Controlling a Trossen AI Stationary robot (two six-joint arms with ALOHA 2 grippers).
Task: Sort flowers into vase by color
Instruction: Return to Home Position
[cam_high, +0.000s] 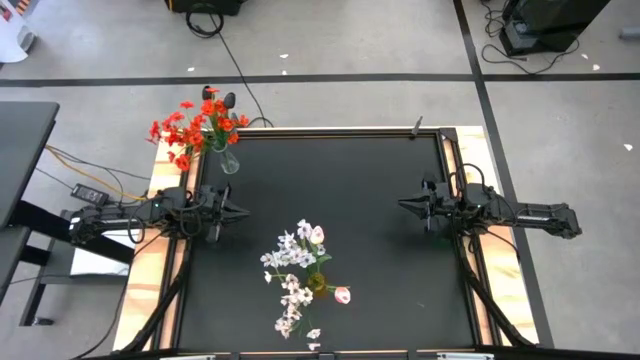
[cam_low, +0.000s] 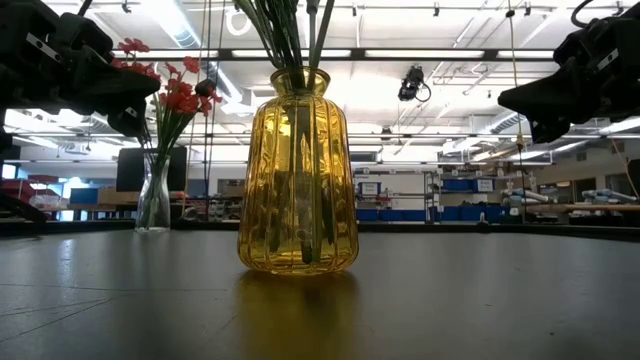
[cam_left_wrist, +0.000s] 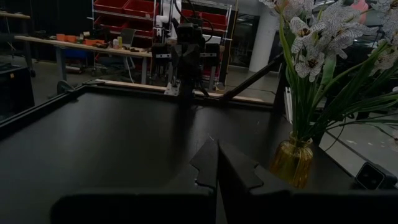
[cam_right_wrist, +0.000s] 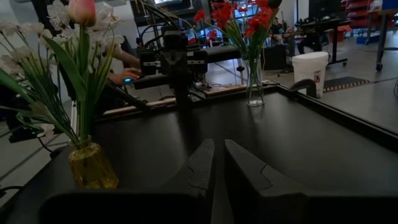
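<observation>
A yellow ribbed glass vase (cam_high: 316, 283) (cam_low: 298, 180) stands on its base near the table's near edge. It holds white-lilac sprays (cam_high: 290, 255) (cam_left_wrist: 311, 37) and pale pink tulip buds (cam_high: 342, 295) (cam_right_wrist: 82, 11). A clear glass vase (cam_high: 228, 160) (cam_right_wrist: 254, 84) at the far left corner holds the red blossom clusters (cam_high: 195, 125) (cam_low: 175, 95). My left gripper (cam_high: 238, 212) (cam_left_wrist: 217, 144) hovers shut at the left side, above the table. My right gripper (cam_high: 404, 205) (cam_right_wrist: 217, 146) hovers slightly open at the right side. Both point toward the middle and hold nothing.
The black table top (cam_high: 340, 180) has a raised frame (cam_high: 330, 129) around it, with wooden strips at the left and right sides. Beyond the left side, a person's hand (cam_right_wrist: 124, 76) shows in the right wrist view. Cables (cam_high: 95, 190) lie on the floor left of the table.
</observation>
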